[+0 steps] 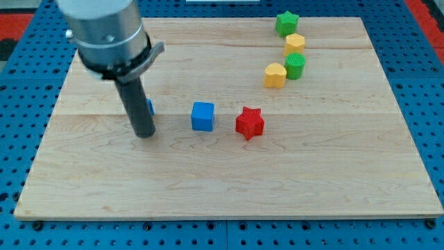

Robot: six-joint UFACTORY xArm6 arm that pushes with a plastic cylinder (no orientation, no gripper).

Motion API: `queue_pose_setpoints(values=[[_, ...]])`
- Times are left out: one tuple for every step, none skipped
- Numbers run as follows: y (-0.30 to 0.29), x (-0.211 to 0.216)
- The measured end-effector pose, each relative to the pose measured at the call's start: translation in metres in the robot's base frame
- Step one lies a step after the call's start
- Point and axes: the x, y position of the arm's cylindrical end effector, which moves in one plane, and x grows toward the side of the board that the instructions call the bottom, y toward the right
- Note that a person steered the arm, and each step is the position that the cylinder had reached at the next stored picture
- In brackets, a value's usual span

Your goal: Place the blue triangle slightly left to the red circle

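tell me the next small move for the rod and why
Probably a short push toward the view's right. My tip sits a little in front of a blue block mostly hidden behind the rod, its shape unclear. No red circle shows; the only red piece is the red star block, to the view's right of the blue cube, so steer around that cube.

A pale wooden board (229, 180) fills most of the view, its planks running from the view's left to the view's right, grain lines and seams plain to see. Beneath and around it lies a blue perforated surface (28, 62), dotted with regular rows of small holes. At the view's top right corner a strip of red (424, 12) shows. Light falls evenly, with soft shadows only.
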Motion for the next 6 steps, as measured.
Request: queue_pose_setpoints(values=[[-0.022,-0.038],[-0.018,-0.047],[-0.005,-0.070],[0.010,-0.091],[0.017,-0.093],[-0.021,-0.091]])
